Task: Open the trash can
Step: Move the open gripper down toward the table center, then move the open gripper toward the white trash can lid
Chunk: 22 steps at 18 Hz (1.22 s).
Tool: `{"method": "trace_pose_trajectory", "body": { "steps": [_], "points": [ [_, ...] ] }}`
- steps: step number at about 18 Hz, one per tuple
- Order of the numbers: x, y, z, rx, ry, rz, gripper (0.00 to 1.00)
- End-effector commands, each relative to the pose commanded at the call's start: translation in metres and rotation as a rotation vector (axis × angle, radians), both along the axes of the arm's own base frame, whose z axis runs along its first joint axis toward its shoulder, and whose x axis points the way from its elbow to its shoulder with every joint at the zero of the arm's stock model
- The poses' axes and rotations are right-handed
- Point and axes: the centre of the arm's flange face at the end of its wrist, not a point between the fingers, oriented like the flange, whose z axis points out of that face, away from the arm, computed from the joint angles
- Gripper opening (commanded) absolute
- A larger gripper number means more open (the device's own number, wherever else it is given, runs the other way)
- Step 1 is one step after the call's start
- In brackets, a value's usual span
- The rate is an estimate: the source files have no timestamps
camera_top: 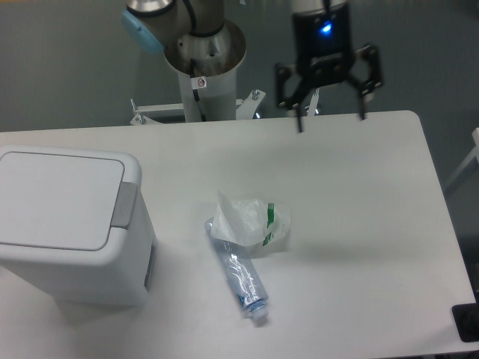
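Observation:
The trash can (67, 224) is a large white boxy bin at the table's left side. Its flat pale-grey lid (56, 198) lies shut, with a grey push tab (125, 204) on its right edge. My gripper (331, 120) hangs above the far right part of the table, well away from the bin to its upper right. Its two black fingers are spread wide apart and hold nothing.
A crumpled clear plastic bag with green print (249, 222) and an empty clear plastic bottle (242, 275) lie in the table's middle. The arm's base column (203, 67) stands behind the far edge. A dark object (467, 323) sits at the front right corner.

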Motion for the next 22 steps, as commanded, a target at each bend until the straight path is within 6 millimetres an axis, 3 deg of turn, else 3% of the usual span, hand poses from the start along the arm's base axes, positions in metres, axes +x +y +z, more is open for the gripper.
{"method": "trace_pose_trajectory", "body": {
  "steps": [3,7,14,22],
  "points": [
    [0.014,0.025,0.004,0.080,-0.092,0.033,1.00],
    [0.038,0.048,-0.007,0.131,-0.194,-0.011,1.00],
    [0.063,0.085,-0.035,0.118,-0.287,-0.062,1.00],
    [0.078,0.110,-0.058,0.081,-0.316,-0.106,1.00]
  ]
}}
